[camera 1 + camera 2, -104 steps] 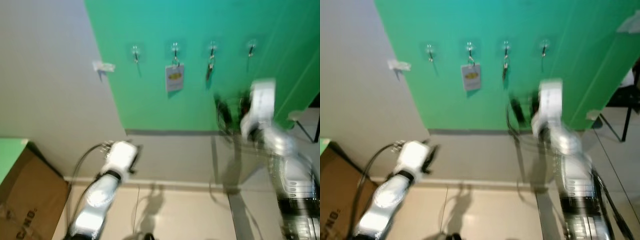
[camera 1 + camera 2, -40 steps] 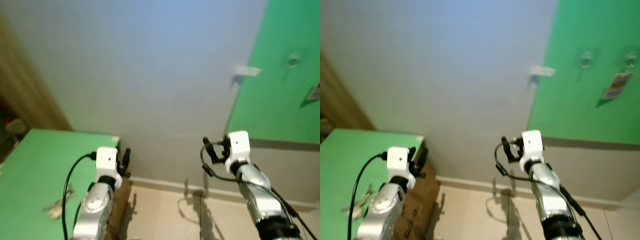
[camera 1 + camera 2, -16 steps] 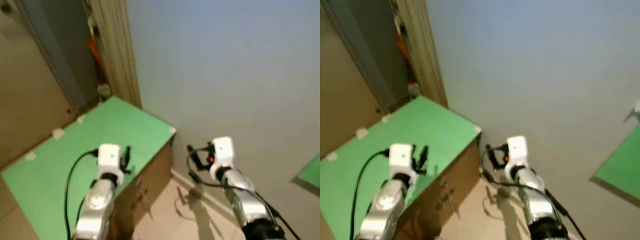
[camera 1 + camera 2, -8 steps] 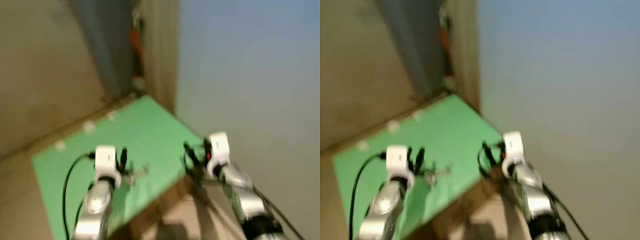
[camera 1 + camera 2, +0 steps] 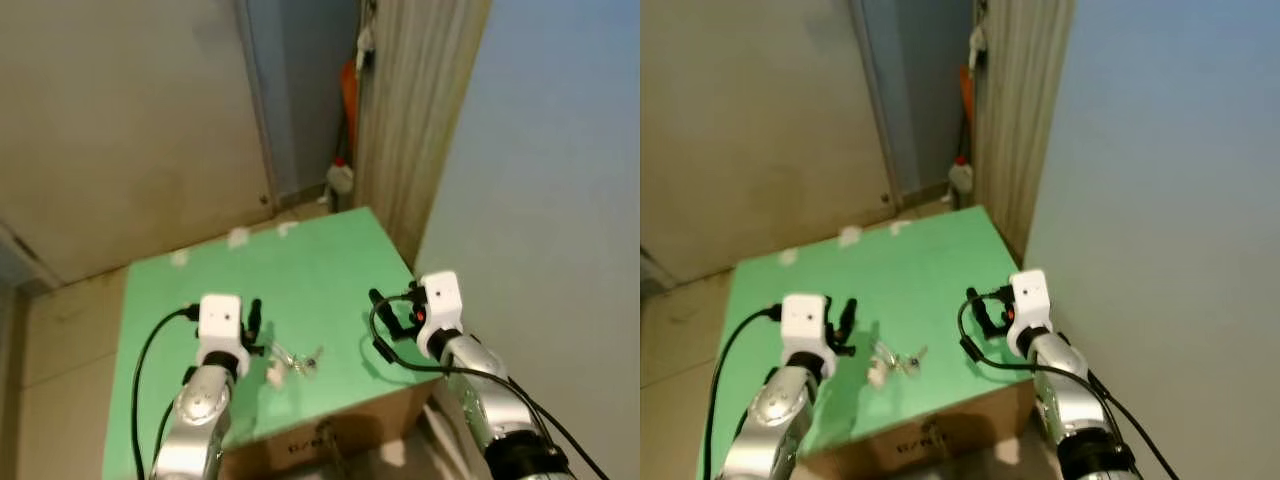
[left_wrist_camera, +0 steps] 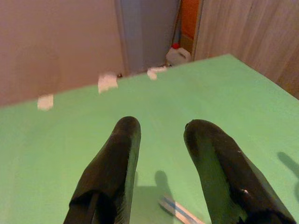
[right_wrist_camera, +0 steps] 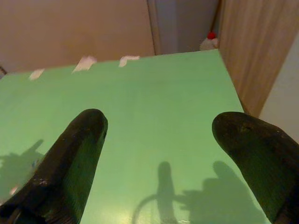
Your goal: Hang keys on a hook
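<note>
Now the head camera looks down on a green worktop [image 5: 180, 300] laid over a cardboard box [image 5: 330, 440]; the green wall with its hooks, visible some seconds ago, has passed out of frame as the robot turned. The keys [image 5: 298, 359] lie flat on the worktop near its front edge, between the two arms and closer to the left one. The left gripper [image 5: 250, 325] hovers well above the keys, fingers [image 6: 114, 158] parted to a narrow gap and holding nothing; a key blade [image 6: 180, 211] shows below them in the left wrist view. The right gripper [image 5: 385, 315] hangs over the worktop's right edge, fingers [image 7: 74, 149] spread wide, also empty. A doorway and a wooden panel stand behind the box, with a small white bottle [image 5: 341, 181] on the floor there.

Assessment: the pickup has not yet been made. The turn has brought the keys within reach, so the grasp comes next, most likely by the left gripper. Flat, thin keys may slip or slide on approach.
</note>
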Available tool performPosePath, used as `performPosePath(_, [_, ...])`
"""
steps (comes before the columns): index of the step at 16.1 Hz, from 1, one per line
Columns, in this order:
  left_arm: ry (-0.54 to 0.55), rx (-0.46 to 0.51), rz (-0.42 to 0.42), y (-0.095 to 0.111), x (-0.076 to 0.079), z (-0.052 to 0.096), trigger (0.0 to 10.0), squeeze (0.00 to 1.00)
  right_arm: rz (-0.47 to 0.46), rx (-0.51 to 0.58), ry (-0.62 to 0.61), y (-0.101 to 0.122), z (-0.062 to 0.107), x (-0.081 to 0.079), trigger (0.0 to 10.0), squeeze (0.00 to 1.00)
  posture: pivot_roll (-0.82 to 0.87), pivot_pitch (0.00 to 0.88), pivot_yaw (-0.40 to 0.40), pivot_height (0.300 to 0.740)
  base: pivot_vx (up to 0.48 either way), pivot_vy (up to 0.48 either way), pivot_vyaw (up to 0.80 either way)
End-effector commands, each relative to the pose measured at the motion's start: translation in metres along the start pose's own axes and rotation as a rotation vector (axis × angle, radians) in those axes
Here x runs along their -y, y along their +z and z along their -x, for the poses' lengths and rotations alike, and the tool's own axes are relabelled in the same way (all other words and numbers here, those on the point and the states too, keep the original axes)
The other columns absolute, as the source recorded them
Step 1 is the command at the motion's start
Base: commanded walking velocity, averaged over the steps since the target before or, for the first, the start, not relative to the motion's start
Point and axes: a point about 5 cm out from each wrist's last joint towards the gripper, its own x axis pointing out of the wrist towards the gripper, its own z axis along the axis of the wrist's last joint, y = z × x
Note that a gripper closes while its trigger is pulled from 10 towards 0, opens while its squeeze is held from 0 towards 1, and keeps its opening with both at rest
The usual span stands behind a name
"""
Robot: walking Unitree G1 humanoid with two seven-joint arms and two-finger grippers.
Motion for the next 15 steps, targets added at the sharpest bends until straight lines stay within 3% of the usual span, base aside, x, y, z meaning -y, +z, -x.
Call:
performPosePath(1, [-0.053,-0.054,-0.008,-0.006,0.011,0.001,10.0,0.00,-0.004,-0.004,-0.010,-0.002,0.004,0.004,10.0,0.00,-0.15,0.028,0.059,0.740,0.000,0.000,0.00])
performPosePath(4, [-0.089,-0.142,-0.024,-0.016,0.010,-0.005,10.0,0.00,0.000,-0.013,-0.005,-0.004,0.008,0.005,10.0,0.00,-0.16,0.041,0.056,0.740,0.000,0.000,0.00])
performPosePath(7, [-0.050,-0.263,-0.102,-0.024,-0.009,-0.020,10.0,0.00,0.001,-0.032,-0.001,-0.008,0.014,0.007,10.0,0.00,-0.18,0.064,0.042,0.740,0.000,0.000,0.00])
performPosePath(10, [-0.011,-0.288,-0.181,-0.024,-0.021,-0.028,10.0,0.00,0.008,-0.036,-0.010,-0.008,0.022,0.013,10.0,0.00,-0.21,0.079,0.032,0.740,0.000,0.000,0.00])
performPosePath(12, [-0.026,-0.310,-0.262,-0.026,-0.023,-0.035,10.0,0.00,0.028,-0.058,-0.030,-0.011,0.037,0.022,10.0,0.00,-0.25,0.115,0.022,0.740,0.000,0.000,0.00])
performPosePath(15, [0.042,-0.338,-0.293,-0.022,-0.037,-0.044,10.0,0.00,0.044,-0.083,-0.059,-0.013,0.062,0.032,10.0,0.00,-0.31,0.166,0.012,0.740,0.000,0.000,0.00])
